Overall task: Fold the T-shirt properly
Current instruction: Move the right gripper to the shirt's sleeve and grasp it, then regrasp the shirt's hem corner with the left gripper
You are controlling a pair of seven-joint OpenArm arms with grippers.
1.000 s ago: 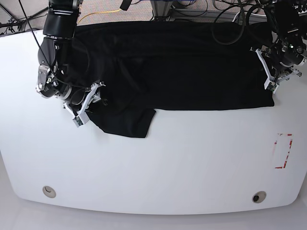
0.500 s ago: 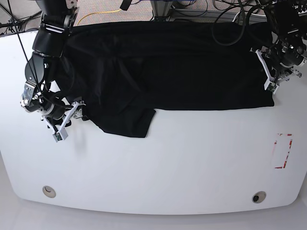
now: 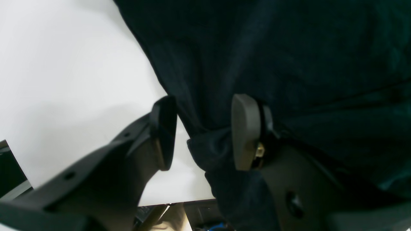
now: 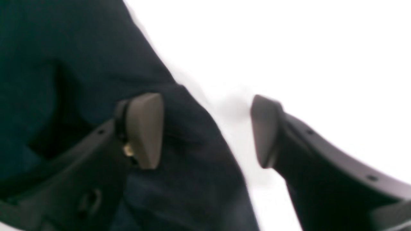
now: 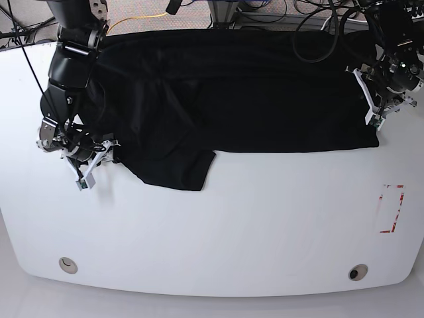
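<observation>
- The T-shirt [image 5: 238, 93] lies spread across the far half of the white table [image 5: 218, 225], its long straight lower edge running from about the middle of the table toward the base view's right side.
- 1 rumpled flap of the T-shirt hangs toward the near side on the base view's left, ending in a blunt corner; the cloth around it is creased, while the right part lies flatter.
- The left gripper [image 3: 204, 134] hovers over the T-shirt's corner on the base view's right, close to the table's edge. In the left wrist view its 2 fingers stand apart with nothing between them; the black cloth seen in the gap lies below, touching neither pad [image 3: 245, 131].
- The right gripper [image 4: 205, 131] is low over the table at the T-shirt's edge on the base view's left. In the right wrist view its jaws are spread wide: 1 finger [image 4: 144, 128] rests over the cloth's hem and the other stands over bare table, with nothing clamped between them. That view is blurred.
- A red-and-white marking [image 5: 391, 209] lies on the table near the right edge of the base view, well apart from the T-shirt.
- 2 round fittings [image 5: 67, 265] sit near the table's front edge.
- Cables and a yellow cord [image 5: 136, 20] lie on the floor beyond the table.
</observation>
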